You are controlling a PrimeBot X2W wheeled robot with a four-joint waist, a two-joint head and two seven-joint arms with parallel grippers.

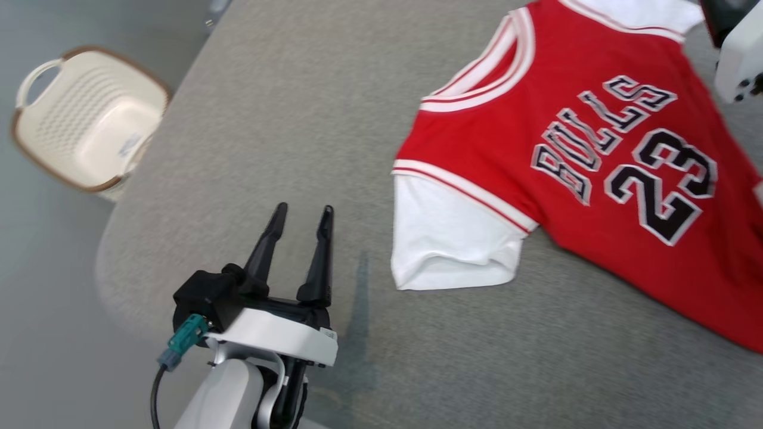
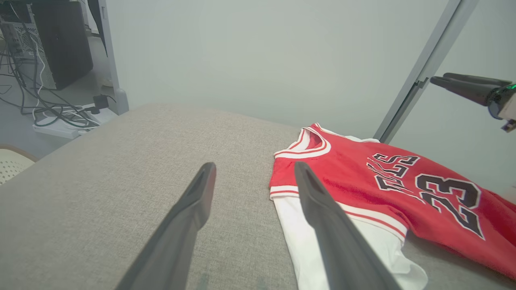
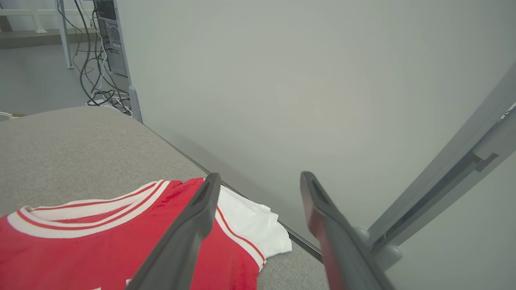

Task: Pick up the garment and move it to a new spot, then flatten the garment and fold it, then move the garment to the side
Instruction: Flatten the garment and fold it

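A red basketball jersey with white sleeves and black "BULLS 23" lettering (image 1: 566, 179) lies front-up on the right part of a grey fabric-covered table (image 1: 298, 119). It is spread fairly flat and unfolded, collar toward the far side, with its lower part running out of the head view at the right. One white sleeve (image 1: 447, 238) points toward the near left. The other white sleeve (image 3: 250, 225) lies just beside the table's far edge, close to a pale grey wall panel (image 3: 322, 80) and a slanting grey metal post (image 3: 443, 169).

The left gripper (image 1: 304, 208) hovers over bare table at the near left, apart from the jersey, its two dark fingers spread wide with nothing between them. The right gripper (image 3: 260, 175) hangs above the jersey's far shoulder, fingers likewise wide apart and empty. A cream perforated plastic basket with a brown rim (image 1: 77, 95) stands on the floor beyond the table's left edge.

Likely trouble from here:
- The thin cloth lies flush on the table covering, so a pinch may catch only the top layer and pull the front away from the back.
- A pinch that goes too deep may snag the table fabric as well.
- A pull toward the far side could drag the far sleeve over the edge.
- The right gripper works close to the post and could strike it.
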